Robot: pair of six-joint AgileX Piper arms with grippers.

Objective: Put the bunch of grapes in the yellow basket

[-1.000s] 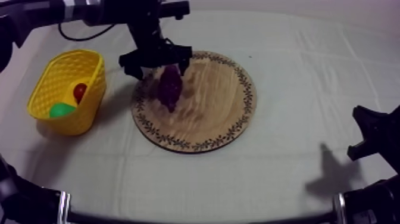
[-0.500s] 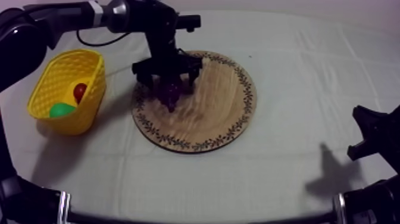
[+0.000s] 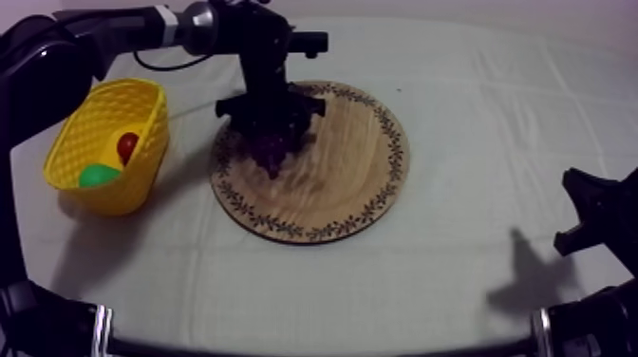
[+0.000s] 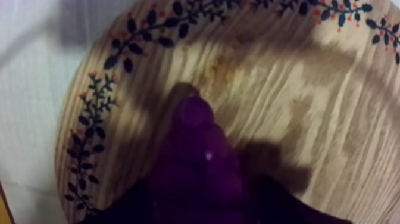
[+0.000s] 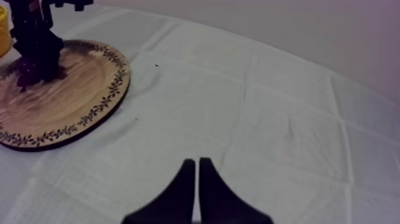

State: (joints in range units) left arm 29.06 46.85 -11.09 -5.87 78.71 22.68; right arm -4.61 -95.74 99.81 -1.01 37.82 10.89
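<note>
Grapes first: the bunch of grapes (image 3: 272, 150) lies at the wooden board's (image 3: 347, 166) ten o'clock. Our left gripper (image 3: 270, 123) is closing around it from above, likely for a lift toward the yellow basket (image 3: 63, 142) at nine o'clock. The left wrist view shows fingers (image 4: 119, 205) flanking the bunch. The right wrist view shows our right gripper (image 5: 197, 159) pressed together on nothing.
</note>
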